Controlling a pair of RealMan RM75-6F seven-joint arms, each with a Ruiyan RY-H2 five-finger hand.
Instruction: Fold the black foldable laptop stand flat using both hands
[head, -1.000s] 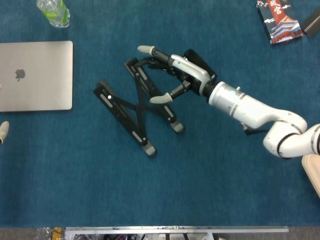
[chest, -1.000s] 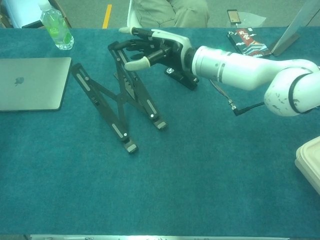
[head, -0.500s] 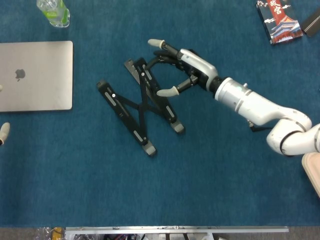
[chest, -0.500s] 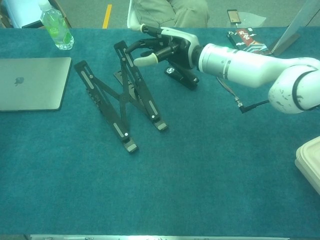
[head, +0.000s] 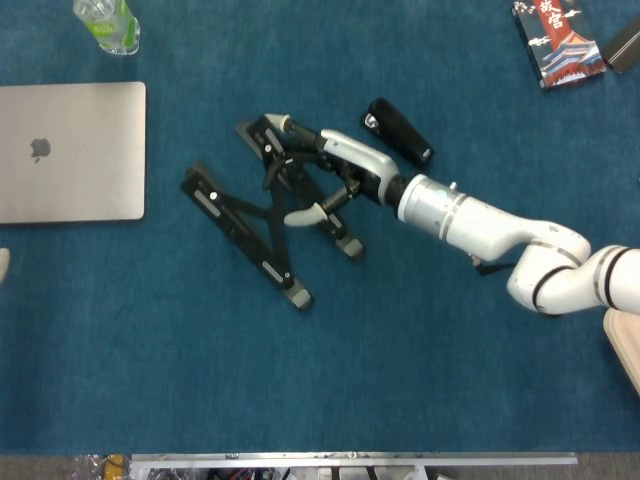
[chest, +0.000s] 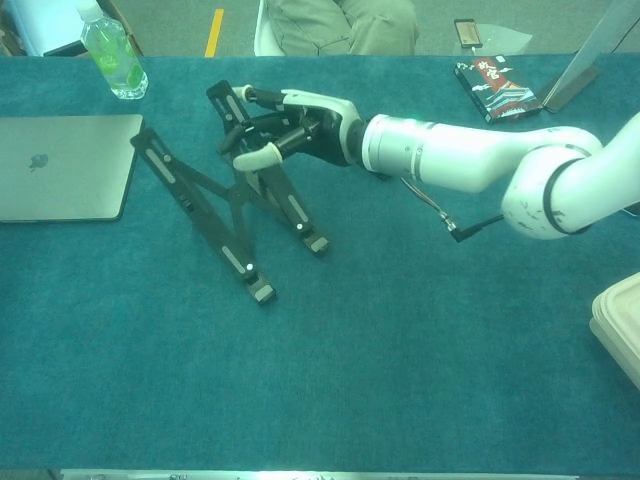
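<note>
White right hand (head: 318, 175) (chest: 290, 128) at frame centre grips raised arm of black X-frame folding laptop stand (head: 255, 220) (chest: 215, 205), fingers curled around it; left hand unseen.

A closed silver laptop (head: 70, 151) lies flat at the left edge of the blue desk (head: 400, 350). A clear plastic bottle with a green label (head: 106, 24) stands at the far left corner, just beyond the laptop. A small black oblong device (head: 398, 131) lies far of centre. A printed box (head: 556, 28) lies at the far right. A beige container edge (chest: 620, 325) shows at the near right.
</note>
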